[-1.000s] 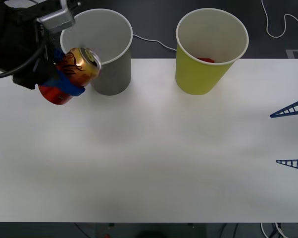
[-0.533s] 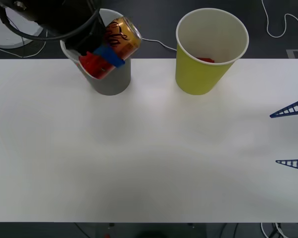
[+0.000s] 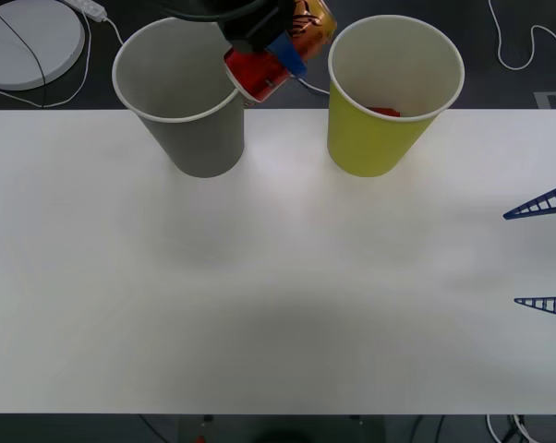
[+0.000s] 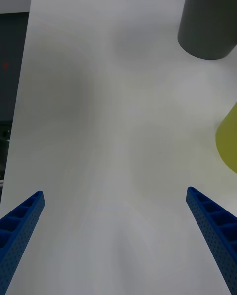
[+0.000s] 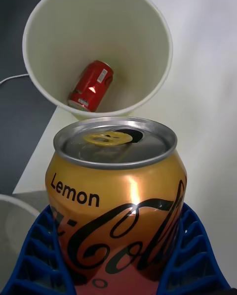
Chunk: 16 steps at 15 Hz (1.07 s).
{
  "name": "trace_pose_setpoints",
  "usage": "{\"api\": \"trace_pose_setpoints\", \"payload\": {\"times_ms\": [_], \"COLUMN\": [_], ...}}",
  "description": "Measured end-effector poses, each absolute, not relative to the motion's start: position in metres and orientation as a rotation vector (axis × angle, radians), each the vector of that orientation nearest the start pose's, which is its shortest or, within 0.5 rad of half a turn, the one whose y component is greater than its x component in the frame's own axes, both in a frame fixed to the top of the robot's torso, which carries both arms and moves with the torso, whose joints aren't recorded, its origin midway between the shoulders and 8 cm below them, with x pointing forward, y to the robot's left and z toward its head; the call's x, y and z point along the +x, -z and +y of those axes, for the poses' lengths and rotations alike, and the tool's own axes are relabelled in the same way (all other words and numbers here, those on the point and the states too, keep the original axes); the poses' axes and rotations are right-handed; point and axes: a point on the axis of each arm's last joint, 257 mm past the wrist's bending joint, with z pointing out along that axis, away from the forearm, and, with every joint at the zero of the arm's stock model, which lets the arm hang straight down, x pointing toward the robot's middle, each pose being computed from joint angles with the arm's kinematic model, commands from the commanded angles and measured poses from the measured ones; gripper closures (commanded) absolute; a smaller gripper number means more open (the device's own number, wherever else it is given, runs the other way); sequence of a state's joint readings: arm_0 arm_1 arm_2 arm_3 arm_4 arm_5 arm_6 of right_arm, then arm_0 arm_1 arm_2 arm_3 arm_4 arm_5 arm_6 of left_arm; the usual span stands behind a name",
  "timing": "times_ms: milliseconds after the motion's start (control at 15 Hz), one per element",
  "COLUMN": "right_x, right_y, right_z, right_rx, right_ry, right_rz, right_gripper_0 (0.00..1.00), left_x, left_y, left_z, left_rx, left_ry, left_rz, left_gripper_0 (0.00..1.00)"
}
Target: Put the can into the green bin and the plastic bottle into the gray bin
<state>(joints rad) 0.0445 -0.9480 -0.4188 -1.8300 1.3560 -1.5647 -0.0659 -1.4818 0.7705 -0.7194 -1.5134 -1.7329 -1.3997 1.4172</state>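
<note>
- While my left gripper [image 3: 280,51] clamps its blue ribbed fingers [image 5: 42,255] around the small gold and orange-red drink can [image 5: 117,201], I hold it tilted in the air between the two bins' rims.
- The can's silver top points toward the large yellow-green tapered bin [image 3: 394,92], just beside it, where a red can [image 5: 91,85] already lies at the bottom.
- The large gray tapered bin [image 3: 181,92] stands just on the other side.
- If I let go here, I judge the can could strike a white rim, or drop between the bins, because it isn't over the green opening yet.
- My right gripper [image 4: 116,240] waits spread wide over the bare white table [image 3: 278,277], well apart.
</note>
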Motion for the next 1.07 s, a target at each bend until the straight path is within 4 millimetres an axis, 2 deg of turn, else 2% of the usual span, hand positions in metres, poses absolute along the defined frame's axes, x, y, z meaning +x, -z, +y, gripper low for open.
{"api": "trace_pose_setpoints", "payload": {"times_ms": [400, 667, 1067], "right_x": [0.342, 0.342, 0.342], "right_y": [0.14, 0.14, 0.14], "right_z": [-0.308, -0.308, -0.308], "right_rx": [-1.674, -1.674, -1.674], "right_ry": [-0.312, -0.312, -0.312], "right_rz": [1.544, 1.544, 1.544], "right_gripper_0": [0.0, 0.0, 0.0], "left_x": [0.542, 0.561, 0.577], "left_y": [-0.062, -0.067, -0.065], "left_z": [-0.061, -0.105, -0.159], "left_rx": [1.308, 1.232, 1.147], "left_ry": [0.202, 0.257, 0.299], "left_rz": [1.997, 1.972, 1.938], "left_gripper_0": [0.99, 1.0, 1.0]}}
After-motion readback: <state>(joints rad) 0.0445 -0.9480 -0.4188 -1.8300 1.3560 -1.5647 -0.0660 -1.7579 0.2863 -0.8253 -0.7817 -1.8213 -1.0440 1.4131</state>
